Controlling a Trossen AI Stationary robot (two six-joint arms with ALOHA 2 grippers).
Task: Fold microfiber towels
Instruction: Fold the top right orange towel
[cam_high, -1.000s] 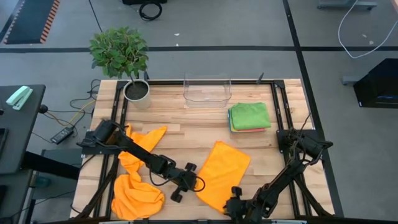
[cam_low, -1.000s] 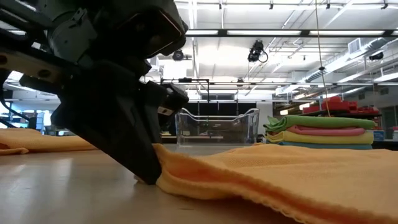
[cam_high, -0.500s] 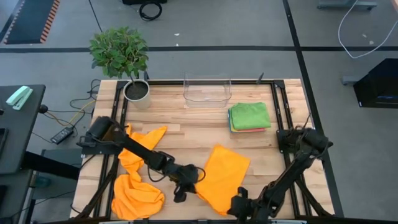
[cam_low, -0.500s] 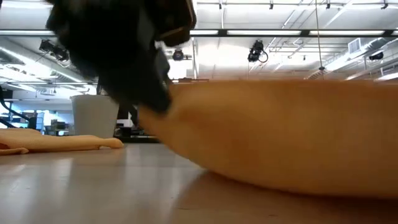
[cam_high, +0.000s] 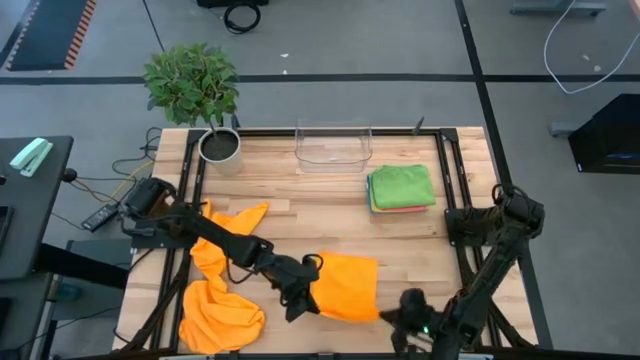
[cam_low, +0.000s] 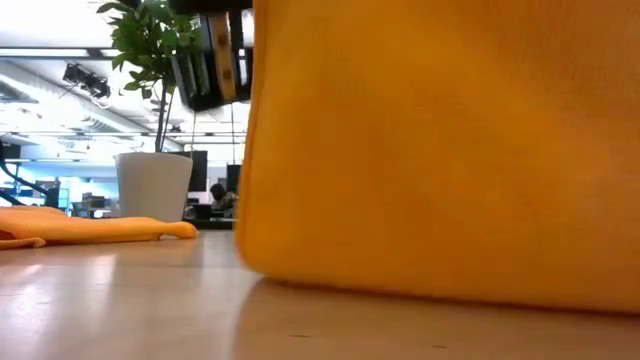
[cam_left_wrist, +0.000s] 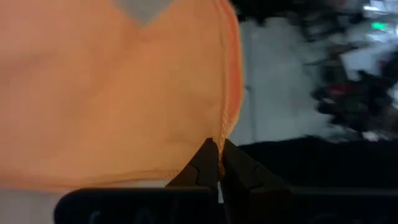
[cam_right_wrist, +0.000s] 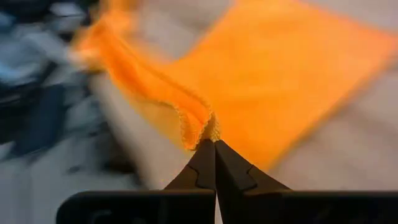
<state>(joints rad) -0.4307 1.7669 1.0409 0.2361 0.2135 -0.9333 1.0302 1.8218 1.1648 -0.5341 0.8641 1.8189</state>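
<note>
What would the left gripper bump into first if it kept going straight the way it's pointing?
Probably nothing new: the left gripper is shut on the orange towel, which hangs straight ahead. Beyond its edge only blurred floor shows; depth is unclear.

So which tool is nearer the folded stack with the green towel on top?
Left, narrowly. The left tool grips the orange towel mid-table, diagonally in front of the stack. The right tool pinches the same towel's corner at the table's front edge, farther away.
</note>
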